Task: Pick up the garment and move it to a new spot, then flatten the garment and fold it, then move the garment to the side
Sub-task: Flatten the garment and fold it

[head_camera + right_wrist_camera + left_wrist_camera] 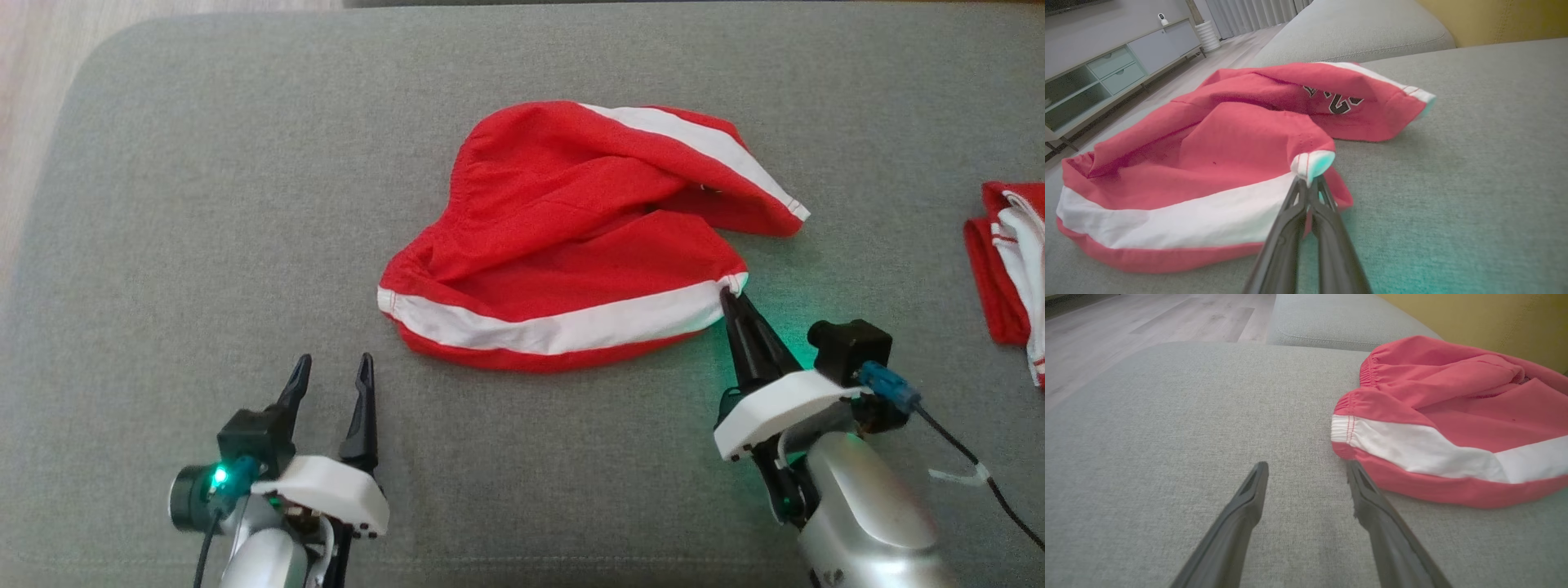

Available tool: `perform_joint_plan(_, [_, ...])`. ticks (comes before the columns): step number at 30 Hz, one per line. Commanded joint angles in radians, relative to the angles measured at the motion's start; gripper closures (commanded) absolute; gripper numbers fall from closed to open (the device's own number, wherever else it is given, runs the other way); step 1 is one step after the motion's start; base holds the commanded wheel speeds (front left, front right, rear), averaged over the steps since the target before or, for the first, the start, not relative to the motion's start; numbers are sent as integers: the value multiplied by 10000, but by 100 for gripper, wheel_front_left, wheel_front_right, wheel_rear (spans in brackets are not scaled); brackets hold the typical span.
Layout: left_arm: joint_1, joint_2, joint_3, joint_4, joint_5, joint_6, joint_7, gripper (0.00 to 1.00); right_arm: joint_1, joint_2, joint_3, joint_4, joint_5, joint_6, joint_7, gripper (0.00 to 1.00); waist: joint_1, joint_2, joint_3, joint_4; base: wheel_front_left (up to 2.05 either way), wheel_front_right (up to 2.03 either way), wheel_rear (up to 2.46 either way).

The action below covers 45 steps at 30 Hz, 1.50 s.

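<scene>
From the head view, right at the tips of the right gripper, finds a corner of the red garment, at the near end of its white stripe. Looks clamped on that corner, fingers pressed together. Beyond and left of those tips, shows the rest of the cloth lying bunched and doubled over itself on the grey cushion. Puts the left gripper a little short of the stripe's other end, fingers apart, holding nothing; probably stationed there to take the opposite corner for an even lift. Well off to the right gripper's right, notes a second red-and-white bundle.

Along the left fingers, sees bare cushion between them and the gathered waistband end just beside the right-hand tip; cannot tell whether touching.

Along the right fingers, confirms the pinch: closed on the white-tipped corner, tenting it slightly. Seems chosen as a firm edge for carrying and later flattening.
</scene>
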Motion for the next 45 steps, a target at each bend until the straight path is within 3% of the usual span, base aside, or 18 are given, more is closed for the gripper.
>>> perform_joint_plan(1, [-263, 26, 299, -247, -27, -41, -61, 0, -193, 28, 103, -349, 45, 65, -109, 100, 0, 0, -66, -65, 0, 0, 0])
perform_joint_plan(6, [-302, 26, 206, -486, -117, -182, -61, 0, -29, 28, -110, -518, -82, 65, -109, 100, 0, 0, -144, -246, 0, 0, 0])
perform_joint_plan(13, [-600, 26, -420, -832, -939, -942, -61, 0, 302, 28, -353, -722, -310, 65, -109, 100, 0, 0, -67, -757, 0, 0, 0])
perform_joint_plan(20, [-977, 26, -614, -340, -1563, -1313, -61, 0, 258, 28, -361, -851, -253, 65, -109, 100, 0, 0, 189, -1210, 0, 0, 0])
perform_joint_plan(45, [-1535, 26, -521, 759, -1808, -1705, -61, 0, -37, 28, -153, -1074, -118, 65, -109, 100, 0, 0, 540, -1342, 0, 0, 0])
